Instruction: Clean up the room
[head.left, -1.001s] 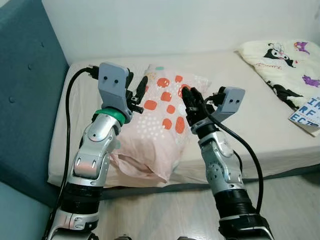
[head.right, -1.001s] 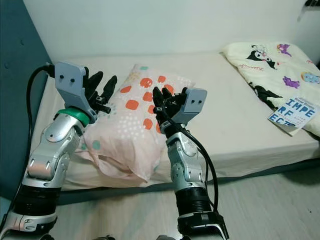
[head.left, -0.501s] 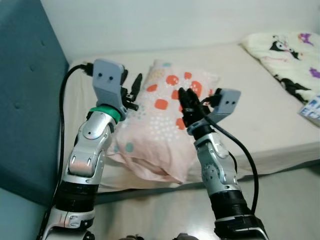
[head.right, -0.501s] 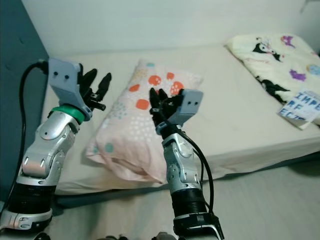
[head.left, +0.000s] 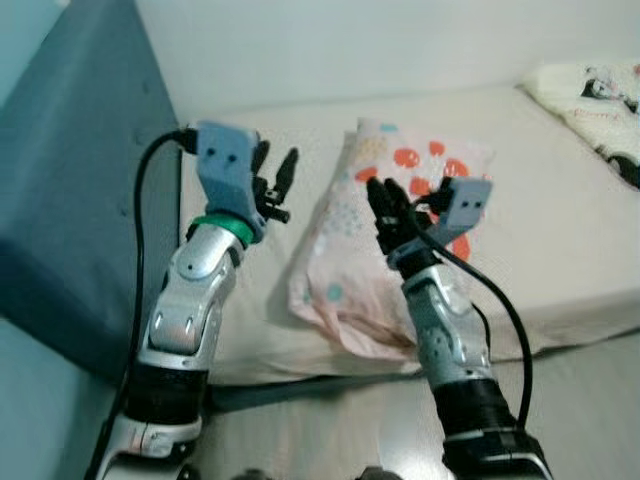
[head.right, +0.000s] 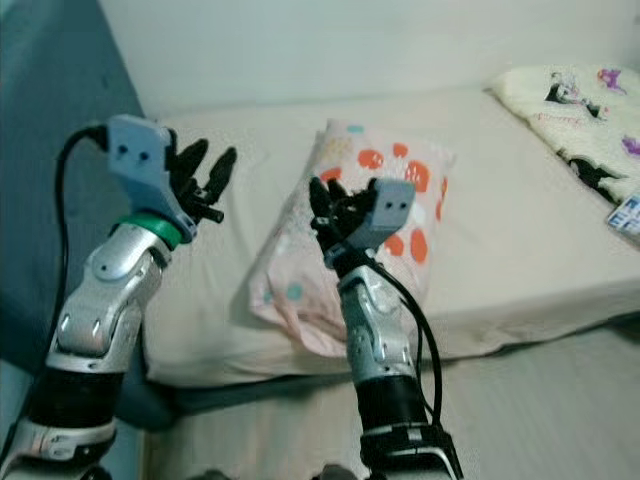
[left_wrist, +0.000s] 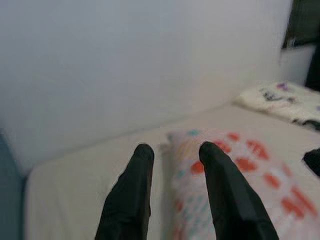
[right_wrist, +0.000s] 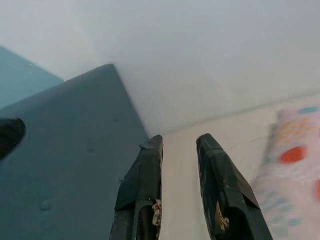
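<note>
silver arms | green ring on left wrist | black cables | black fingers

Bed: cream fitted sheet over the mattress, surface lightly creased, front edge running parallel to the floor. Dark strip of bed base visible under the mattress edge.

Headboard: teal upholstered panel with shallow button tufts, standing upright at the left end of the bed, touching the mattress end.

Wall: plain white, behind the bed along its far side.

Floor: pale wood-look boards in front of the bed.

Blanket: cream with black and purple cartoon prints, bunched at the far right end of the mattress. Just beside its near edge, a blue-and-white printed item, cut by the frame; lettering unreadable.
</note>
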